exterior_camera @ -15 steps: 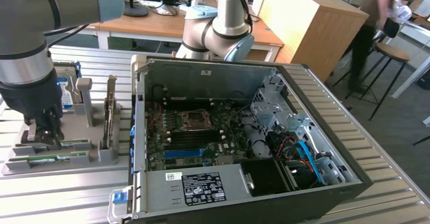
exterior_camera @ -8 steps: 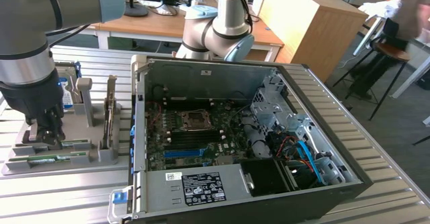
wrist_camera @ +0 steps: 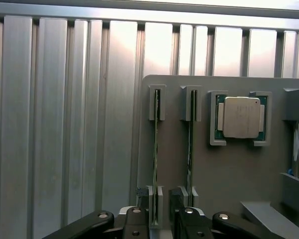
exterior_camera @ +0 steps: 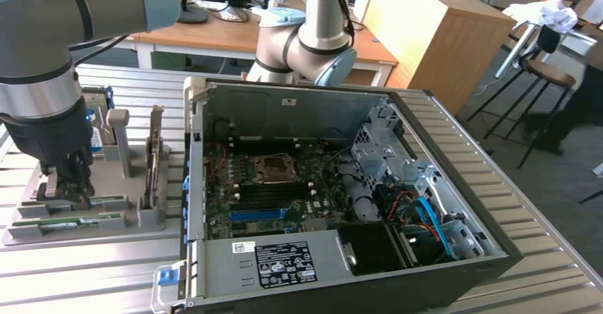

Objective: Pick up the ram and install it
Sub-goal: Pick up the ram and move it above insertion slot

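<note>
your claw (wrist_camera: 162,221) sits spread astride the ram (wrist_camera: 155,164) at the exterior view's left (second stick (wrist_camera: 191,149) just beside); close off-centre and you'll probably snag it.

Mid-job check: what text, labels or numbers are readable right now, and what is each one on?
Nothing reads clearly.
Large white sticker on the computer case: print and symbols, too small to read.
Small white sticker beside it: too small to read.
Pale label on a ram stick in the tray: blurred.
Processor lid: no legible marking.
</note>
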Robot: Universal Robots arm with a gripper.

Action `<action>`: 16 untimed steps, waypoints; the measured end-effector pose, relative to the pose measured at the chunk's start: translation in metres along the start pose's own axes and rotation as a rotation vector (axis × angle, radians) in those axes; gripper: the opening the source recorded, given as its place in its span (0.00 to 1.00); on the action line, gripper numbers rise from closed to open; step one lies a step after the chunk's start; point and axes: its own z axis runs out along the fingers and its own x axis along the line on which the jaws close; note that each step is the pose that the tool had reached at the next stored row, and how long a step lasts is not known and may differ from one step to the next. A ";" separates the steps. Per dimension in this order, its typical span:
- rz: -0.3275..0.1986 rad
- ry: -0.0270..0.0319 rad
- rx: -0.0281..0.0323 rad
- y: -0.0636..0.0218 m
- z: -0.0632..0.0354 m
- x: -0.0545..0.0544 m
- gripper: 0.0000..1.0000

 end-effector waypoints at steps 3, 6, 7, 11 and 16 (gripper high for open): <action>0.000 0.0000 0.0001 -0.0010 0.0001 0.000 0.30; 0.000 0.0000 0.0000 -0.0010 0.0000 0.000 0.30; 0.000 0.0000 0.0000 -0.0011 0.0000 0.000 0.30; 0.000 -0.0001 0.0001 -0.0011 0.0013 0.000 0.30; 0.000 0.0000 0.0000 -0.0010 0.0040 0.000 0.30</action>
